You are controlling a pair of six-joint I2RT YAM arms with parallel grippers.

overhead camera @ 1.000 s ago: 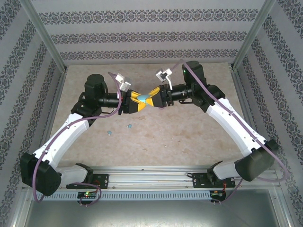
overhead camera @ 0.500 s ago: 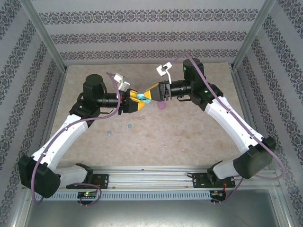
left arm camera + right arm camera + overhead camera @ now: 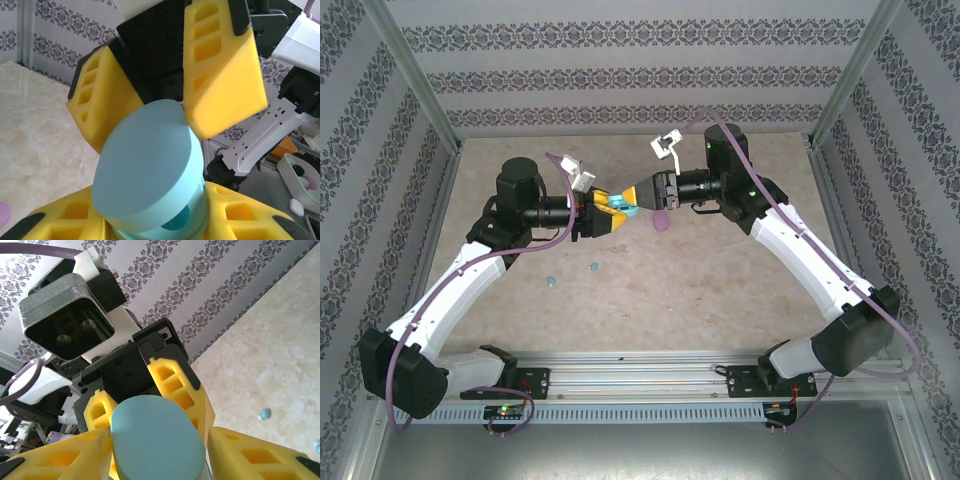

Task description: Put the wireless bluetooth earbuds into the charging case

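The light-blue charging case (image 3: 621, 205) hangs above the table's middle, and my left gripper (image 3: 616, 209) is shut on its base. Its lid (image 3: 145, 155) is tilted ajar, with a teal hollow showing under it. My right gripper (image 3: 638, 197) faces it from the right. It is open, its fingers (image 3: 220, 75) on either side of the lid, one touching the rim and the other a little apart. Two light-blue earbuds (image 3: 551, 281) (image 3: 592, 267) lie on the table near the left arm, and the right wrist view also catches one earbud (image 3: 264, 413).
A pink oval case (image 3: 662, 220) lies on the table just below the right gripper. Patterned walls and metal posts (image 3: 420, 90) enclose the table on three sides. A rail (image 3: 640, 372) runs along the near edge between the arm bases.
The right gripper has moved toward the back and its jaws have widened around the lid. The pink case has come into view beneath it. The left gripper still holds the blue case.
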